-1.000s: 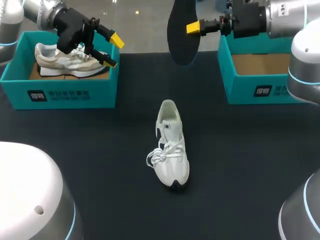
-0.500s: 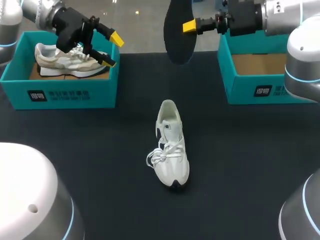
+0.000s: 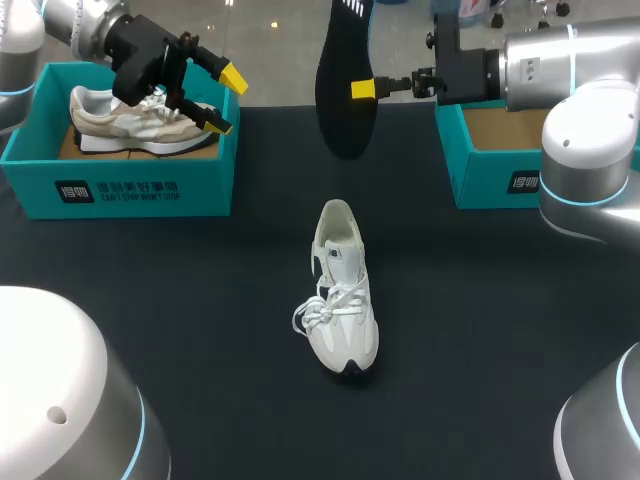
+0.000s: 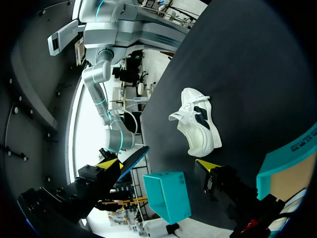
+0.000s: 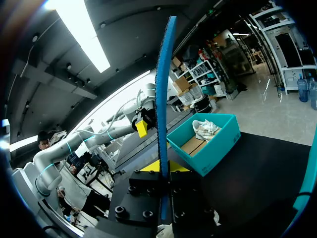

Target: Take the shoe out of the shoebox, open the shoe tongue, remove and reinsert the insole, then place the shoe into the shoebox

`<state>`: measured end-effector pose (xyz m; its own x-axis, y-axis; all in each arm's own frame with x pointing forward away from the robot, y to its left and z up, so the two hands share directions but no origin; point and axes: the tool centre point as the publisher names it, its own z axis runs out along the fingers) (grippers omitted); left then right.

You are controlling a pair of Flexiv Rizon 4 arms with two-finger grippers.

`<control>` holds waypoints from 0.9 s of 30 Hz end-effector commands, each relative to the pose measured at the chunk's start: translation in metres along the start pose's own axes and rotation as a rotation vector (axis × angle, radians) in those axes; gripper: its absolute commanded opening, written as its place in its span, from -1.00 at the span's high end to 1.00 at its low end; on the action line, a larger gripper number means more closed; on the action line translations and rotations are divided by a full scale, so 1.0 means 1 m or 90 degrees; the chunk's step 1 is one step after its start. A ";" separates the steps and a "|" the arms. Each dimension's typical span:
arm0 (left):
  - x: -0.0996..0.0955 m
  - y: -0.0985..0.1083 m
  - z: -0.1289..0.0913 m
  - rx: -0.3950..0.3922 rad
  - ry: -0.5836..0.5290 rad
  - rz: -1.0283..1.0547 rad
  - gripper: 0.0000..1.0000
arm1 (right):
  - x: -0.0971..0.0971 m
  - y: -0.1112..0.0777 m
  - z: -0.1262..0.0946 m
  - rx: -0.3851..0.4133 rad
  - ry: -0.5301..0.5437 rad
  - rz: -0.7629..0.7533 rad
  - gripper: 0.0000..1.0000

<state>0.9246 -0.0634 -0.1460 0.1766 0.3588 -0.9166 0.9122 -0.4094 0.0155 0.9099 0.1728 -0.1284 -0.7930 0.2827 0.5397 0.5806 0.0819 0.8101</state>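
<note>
A white shoe [image 3: 342, 290] lies mid-table, toe toward the front edge, laces loose; in the left wrist view the white shoe [image 4: 198, 126] lies ahead of the fingers. My right gripper [image 3: 362, 89] is shut on a black insole [image 3: 343, 85] that hangs upright in the air above the table's far middle. In the right wrist view the insole [image 5: 165, 99] stands edge-on and blue between the fingers of the right gripper [image 5: 161, 171]. My left gripper [image 3: 227, 102] hovers open and empty over the left shoebox [image 3: 120, 185].
The left teal shoebox holds a beige shoe [image 3: 135, 120]. A second teal shoebox [image 3: 500, 160] at the far right shows only its cardboard floor. In the left wrist view that second shoebox [image 4: 168, 193] appears beyond the left gripper [image 4: 157, 166].
My right arm has carried the insole to the left and a little lower, toward the table's middle. The left arm and the white shoe have not moved.
</note>
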 end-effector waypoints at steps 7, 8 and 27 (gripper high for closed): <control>0.000 0.000 0.000 0.001 0.003 0.001 -1.00 | -0.026 -0.043 0.004 0.044 0.006 0.010 1.00; 0.000 0.000 0.000 0.001 0.003 0.001 -1.00 | -0.027 -0.047 0.004 0.046 0.009 0.014 1.00; 0.000 0.000 0.000 0.001 0.003 0.001 -1.00 | -0.035 -0.061 0.008 0.042 0.007 0.016 1.00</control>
<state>0.9246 -0.0636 -0.1464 0.1772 0.3589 -0.9164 0.9122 -0.4094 0.0161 0.9013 0.1593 -0.1926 -0.7685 0.2717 0.5793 0.6275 0.1426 0.7655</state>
